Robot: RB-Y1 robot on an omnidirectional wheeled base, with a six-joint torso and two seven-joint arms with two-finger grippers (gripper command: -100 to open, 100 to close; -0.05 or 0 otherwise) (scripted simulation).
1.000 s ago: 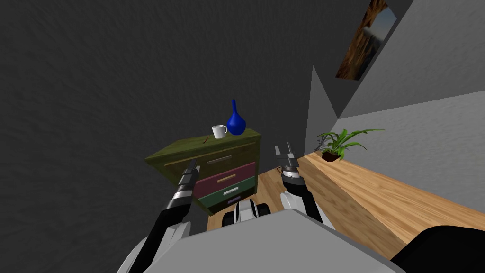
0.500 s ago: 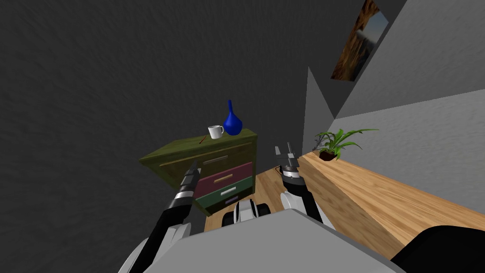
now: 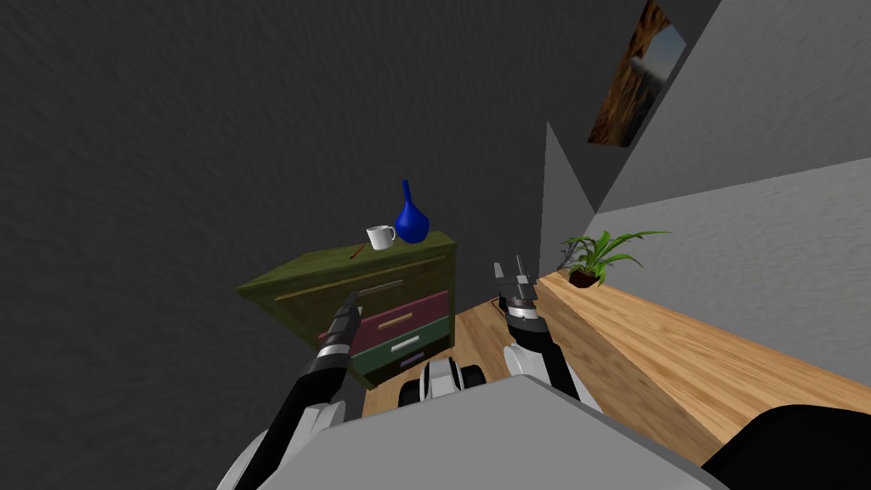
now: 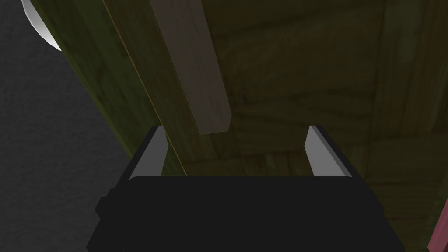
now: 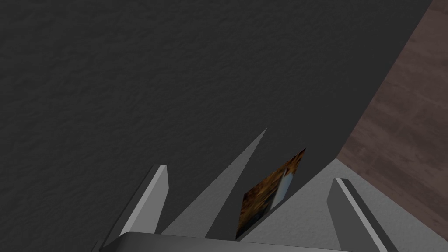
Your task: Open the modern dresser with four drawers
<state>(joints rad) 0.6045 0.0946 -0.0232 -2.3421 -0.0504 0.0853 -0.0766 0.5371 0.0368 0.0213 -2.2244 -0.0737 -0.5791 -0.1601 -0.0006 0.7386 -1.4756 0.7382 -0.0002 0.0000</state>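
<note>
My left tool (image 4: 236, 131) is spread wide, close up against the top drawer front of the olive-green wooden dresser (image 3: 400, 255), which stands against the dark wall ahead on my left. The end of that drawer's flat grey-brown bar handle (image 4: 192, 65) sits between the fingers; I cannot tell whether they touch it. A white mug (image 3: 379, 236) and a blue round-bellied vase (image 3: 410, 219) stand on the dresser. My right tool (image 3: 511, 274) is raised beside the dresser, fingers wide apart.
</note>
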